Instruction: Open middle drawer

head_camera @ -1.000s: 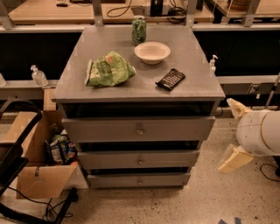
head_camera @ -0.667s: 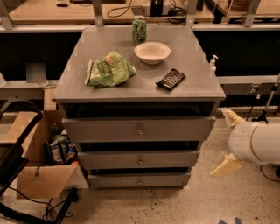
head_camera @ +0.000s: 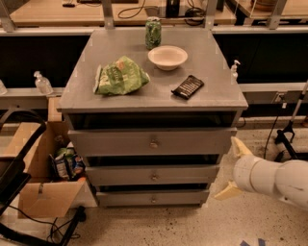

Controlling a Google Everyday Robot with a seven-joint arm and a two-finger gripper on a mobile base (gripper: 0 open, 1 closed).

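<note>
Gripper [head_camera: 226, 168] sits lower right of frame on a white arm [head_camera: 279, 180] coming in from the right edge. It is just beside the right side of the grey cabinet [head_camera: 226, 103], roughly level with the middle drawer [head_camera: 120, 175]. Its two cream fingers [head_camera: 239, 146] are spread wide, one up and one down, with nothing between them; can't see any contact with the cabinet. Speckled floor [head_camera: 159, 226] runs across the bottom. Lower left: open cardboard box [head_camera: 45, 197] with snack packets [head_camera: 67, 163] inside, up against the cabinet's left side, and a black frame [head_camera: 14, 182] near it at the left edge. Cabinet front is centre frame, three drawers stacked. Bottom drawer [head_camera: 125, 198] has the narrowest front. Middle drawer is above it, with a small round knob [head_camera: 154, 177] at centre; it looks shut, inside not visible. Top drawer [head_camera: 110, 142] has the tallest front. There is a dark gap above each front. On the cabinet top: green crisp bag [head_camera: 119, 77] on the left, black flat packet [head_camera: 187, 87] right of centre, white bowl [head_camera: 167, 57] behind them, green can [head_camera: 153, 32] near the far edge. Pump bottles stand on the rail either side, one left [head_camera: 42, 82], one right [head_camera: 235, 68]. Wooden bench [head_camera: 53, 12] with cables runs along the top of frame.
</note>
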